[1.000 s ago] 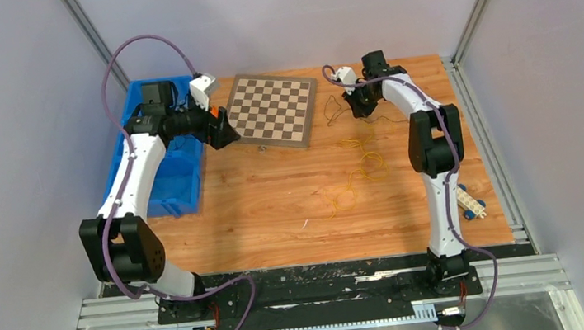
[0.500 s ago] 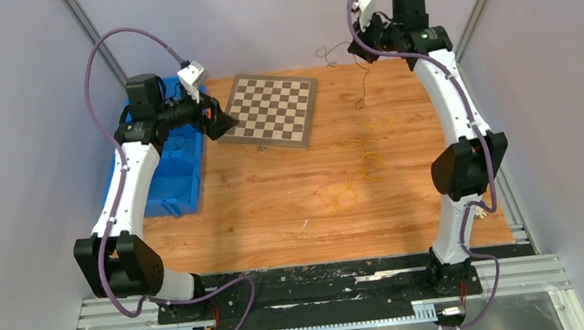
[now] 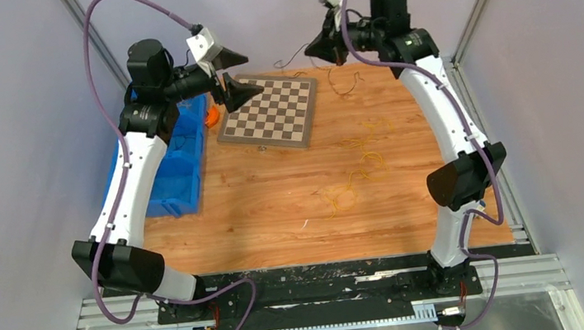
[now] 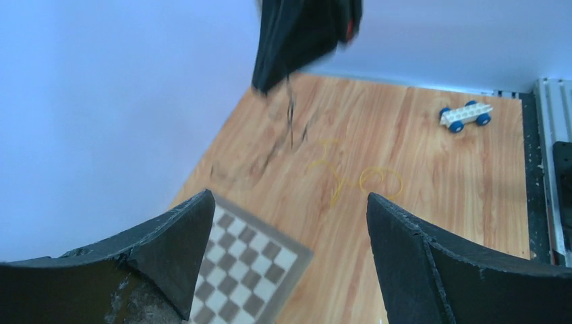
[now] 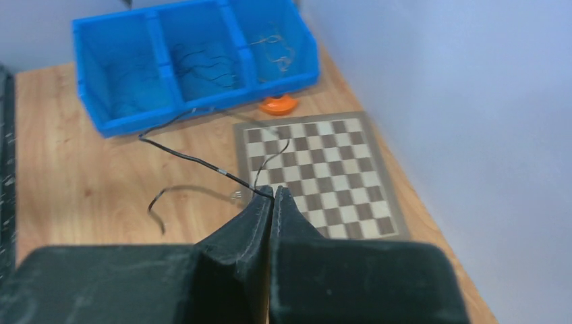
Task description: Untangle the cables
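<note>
Blue bin [image 5: 121, 123] at left edge of table [image 3: 261, 210]; sorted wires [image 5: 202, 64] in two of three compartments, colours hard to tell. Left pincer [image 3: 239, 75] wide, empty, held high beside chessboard [image 3: 270, 113], likely posted to take hanging end. Right pincer [image 5: 272, 194] clamped on dark cable [image 5: 195, 160], held high, apparently to draw it clear of the rest. Yellow cables [image 3: 363, 161] loose on table, right of centre. Dark cable's lower end blurred in left wrist view.

dark cables [image 4: 291, 121] blurred, chessboard [image 4: 246, 266] cut by edge
</note>
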Robot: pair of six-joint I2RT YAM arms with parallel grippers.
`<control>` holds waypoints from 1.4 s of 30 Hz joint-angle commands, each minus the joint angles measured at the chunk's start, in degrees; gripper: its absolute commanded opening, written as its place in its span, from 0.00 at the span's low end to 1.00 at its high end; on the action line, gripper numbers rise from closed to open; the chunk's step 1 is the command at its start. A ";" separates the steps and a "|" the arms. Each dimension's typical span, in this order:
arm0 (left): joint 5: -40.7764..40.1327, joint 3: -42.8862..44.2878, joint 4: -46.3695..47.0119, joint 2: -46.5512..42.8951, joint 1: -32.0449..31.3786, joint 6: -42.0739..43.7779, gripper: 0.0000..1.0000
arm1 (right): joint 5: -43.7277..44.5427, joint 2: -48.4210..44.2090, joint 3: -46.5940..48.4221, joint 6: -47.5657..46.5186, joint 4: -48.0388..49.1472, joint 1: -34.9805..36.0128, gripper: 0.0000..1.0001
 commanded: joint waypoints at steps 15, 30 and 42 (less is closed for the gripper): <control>2.52 -3.67 -3.20 0.98 -6.20 -3.64 0.00 | -11.38 -3.13 -0.59 5.40 3.34 11.29 0.00; 2.58 -17.27 19.34 -4.92 -6.30 -17.76 0.00 | -21.19 -2.68 -6.07 29.90 20.47 13.44 0.00; 0.73 -20.77 26.75 -10.59 2.33 -31.36 0.00 | -15.59 -4.37 -12.59 32.68 23.61 10.89 0.50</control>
